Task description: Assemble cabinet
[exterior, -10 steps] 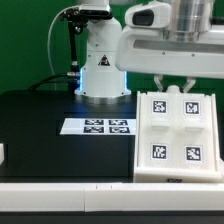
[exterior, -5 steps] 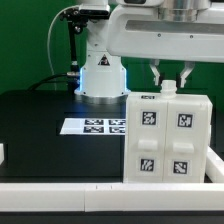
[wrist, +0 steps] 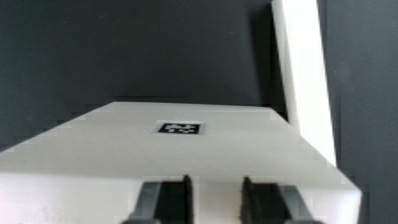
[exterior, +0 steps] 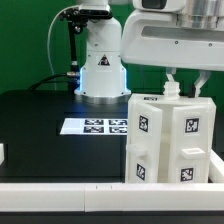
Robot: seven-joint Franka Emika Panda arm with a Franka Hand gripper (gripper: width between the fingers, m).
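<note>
Exterior view has my gripper [exterior: 186, 88] clenched on the top edge of the cabinet [exterior: 165, 145]. It stands upright and slightly turned at that view's right, apart from the marker board [exterior: 95, 126], with its foot hidden behind the front rail [exterior: 60, 192]. Wrist view shows my fingers [wrist: 164, 200] either side of a white panel bearing a tag [wrist: 178, 128]. I judge I've reoriented the body. I should open my fingers and move clear slowly so it cannot tip or catch the rail.
</note>
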